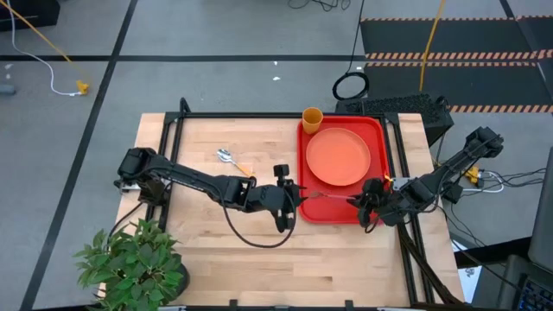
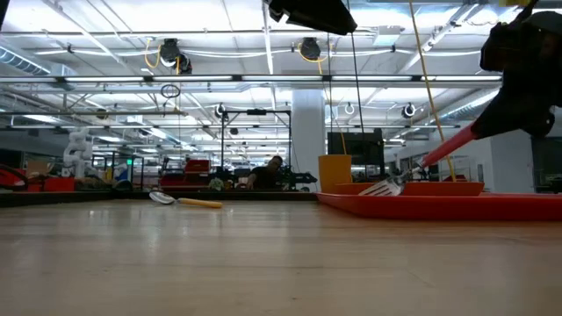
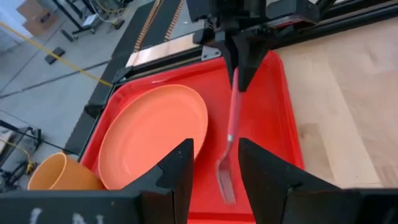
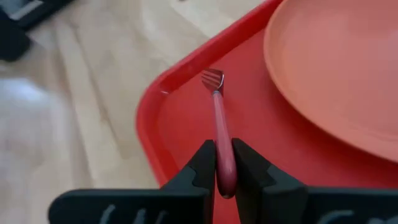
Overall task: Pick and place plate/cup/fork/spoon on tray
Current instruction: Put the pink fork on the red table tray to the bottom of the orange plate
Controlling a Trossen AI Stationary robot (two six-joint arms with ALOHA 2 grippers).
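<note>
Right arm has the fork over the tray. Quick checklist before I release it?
1. Right gripper shut on fork handle: ok.
2. Fork over the tray, beside the plate: ok.
3. Tines touching tray floor: cannot tell.
4. Left gripper part open, facing the fork at the tray's edge, clear of the drop: ok.
5. Cup on tray: ok.
6. Spoon on tray: not ok, lies on the table.

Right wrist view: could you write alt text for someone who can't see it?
The right gripper is shut on the fork by its pinkish-red handle, tines pointing forward over a corner of the red tray. The orange plate lies on the tray beside it, on a wooden table.
</note>
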